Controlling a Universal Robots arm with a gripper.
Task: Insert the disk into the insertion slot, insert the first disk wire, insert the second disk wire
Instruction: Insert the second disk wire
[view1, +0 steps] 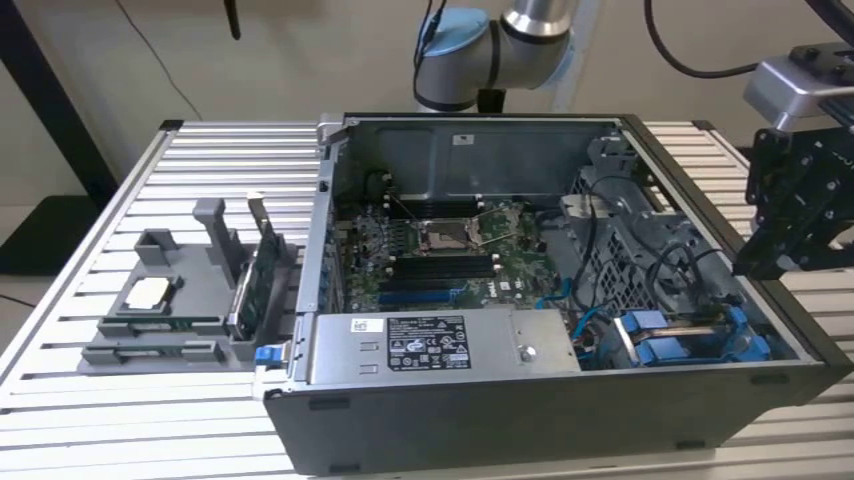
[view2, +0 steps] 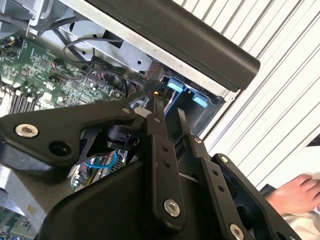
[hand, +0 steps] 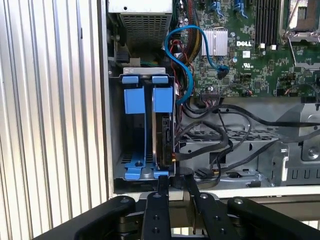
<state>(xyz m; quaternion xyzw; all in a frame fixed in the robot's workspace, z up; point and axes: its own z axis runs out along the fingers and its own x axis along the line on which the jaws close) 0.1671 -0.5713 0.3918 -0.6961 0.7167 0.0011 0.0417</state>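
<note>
In the first wrist view the disk (hand: 163, 135) stands on edge in the insertion slot (hand: 134, 150), a grey metal bay with blue rails and tabs. Its blue carrier tab (hand: 161, 98) sits beside a second blue tab (hand: 131, 97). Black cables (hand: 210, 150) run up to the disk's edge; I cannot tell whether they are plugged in. My gripper (hand: 176, 181) hangs just outside the case wall near the bay, open, with nothing between its fingers. In the exterior view my gripper (view1: 767, 262) is at the case's right side, above the blue bay (view1: 681, 335). The second wrist view shows my gripper (view2: 169, 112) near the blue tabs (view2: 178, 86).
The open computer case (view1: 534, 420) lies on a slatted table (view1: 120, 440), with a green board (view1: 454, 250) and a grey power supply box (view1: 427, 345) inside. A grey fixture (view1: 174, 300) with parts stands at the exterior view's left. A person's hand (view2: 297, 192) rests by the table.
</note>
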